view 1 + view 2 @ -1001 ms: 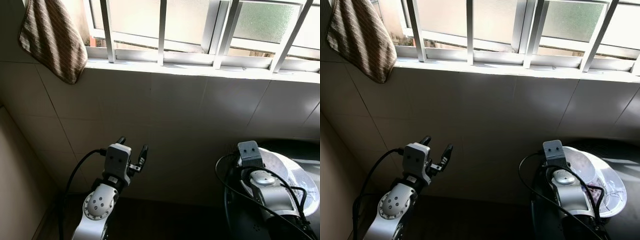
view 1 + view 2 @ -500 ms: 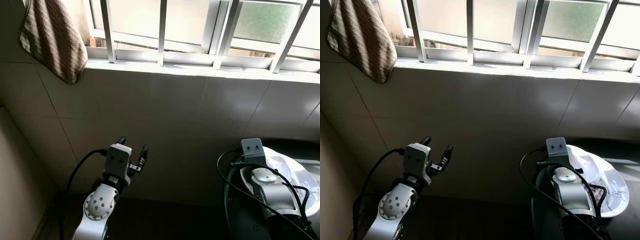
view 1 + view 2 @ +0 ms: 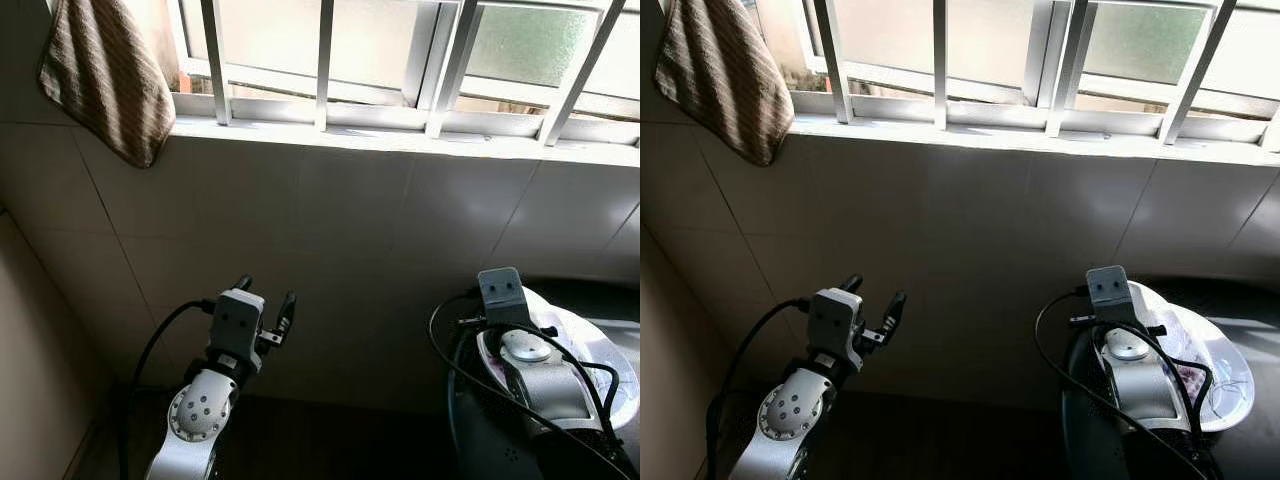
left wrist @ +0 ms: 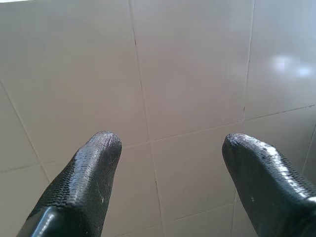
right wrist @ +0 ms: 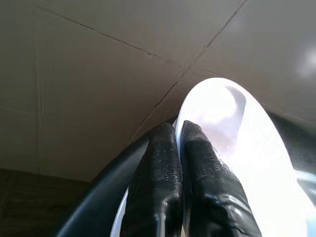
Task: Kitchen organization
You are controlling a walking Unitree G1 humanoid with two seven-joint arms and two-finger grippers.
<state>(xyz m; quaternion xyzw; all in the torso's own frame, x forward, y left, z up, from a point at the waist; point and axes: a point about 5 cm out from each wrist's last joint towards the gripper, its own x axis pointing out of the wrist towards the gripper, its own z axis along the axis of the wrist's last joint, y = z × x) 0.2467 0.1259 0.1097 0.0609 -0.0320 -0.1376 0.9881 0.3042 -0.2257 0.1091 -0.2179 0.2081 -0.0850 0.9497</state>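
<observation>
We pinch the rim of the white round plastic dish [image 3: 1205,350] with our right gripper [image 5: 178,148] to carry it, while our left gripper [image 4: 170,148] hangs wide open and empty before the beige tiled wall [image 3: 380,230].

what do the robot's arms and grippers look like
Both arms are silver with rounded joints and looping black cables. The left gripper has two long black fingers with a fine dotted texture and rounded tips, behind a grey boxy wrist. The right gripper has the same textured black fingers.
</observation>
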